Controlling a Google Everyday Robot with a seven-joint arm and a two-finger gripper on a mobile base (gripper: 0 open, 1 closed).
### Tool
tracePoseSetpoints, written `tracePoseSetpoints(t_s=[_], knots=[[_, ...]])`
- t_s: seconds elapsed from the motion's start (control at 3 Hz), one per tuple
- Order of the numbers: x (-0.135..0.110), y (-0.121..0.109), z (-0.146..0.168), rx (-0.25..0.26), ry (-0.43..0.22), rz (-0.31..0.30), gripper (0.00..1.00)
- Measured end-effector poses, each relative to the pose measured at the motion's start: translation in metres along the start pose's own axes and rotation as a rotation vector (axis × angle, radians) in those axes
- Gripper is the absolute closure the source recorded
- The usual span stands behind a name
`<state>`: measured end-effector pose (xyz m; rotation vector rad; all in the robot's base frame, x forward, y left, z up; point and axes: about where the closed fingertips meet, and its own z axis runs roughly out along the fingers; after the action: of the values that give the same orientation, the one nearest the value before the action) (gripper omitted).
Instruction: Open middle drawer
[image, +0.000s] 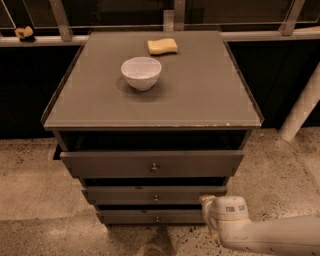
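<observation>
The gripper (209, 204), a smooth rounded white lump, sits at the cabinet's (200, 90) lower right corner, just beside the end of the middle drawer (125, 195). Honestly can't tell if it's clamped or loose. That drawer's the slim flat grey front second down the cabinet, with a tiny round knob (156, 198) dead centre. A round white bowl (141, 73) and a yellow, maybe spongy block (162, 46) sit on the cabinet's matte top.
</observation>
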<state>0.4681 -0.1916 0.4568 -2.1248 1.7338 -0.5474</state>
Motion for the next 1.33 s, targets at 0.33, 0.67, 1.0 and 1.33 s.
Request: tracePoseSetpoints(t_s=[0.33, 0.67, 1.0, 1.33], knots=[[-0.011, -0.008, 0.026, 0.045, 0.033, 0.017, 0.0], [-0.009, -0.036, 0.036, 0.139, 0.088, 0.063, 0.0], [-0.009, -0.036, 0.036, 0.139, 0.088, 0.063, 0.0], [-0.009, -0.037, 0.051, 0.115, 0.034, 0.043, 0.0]])
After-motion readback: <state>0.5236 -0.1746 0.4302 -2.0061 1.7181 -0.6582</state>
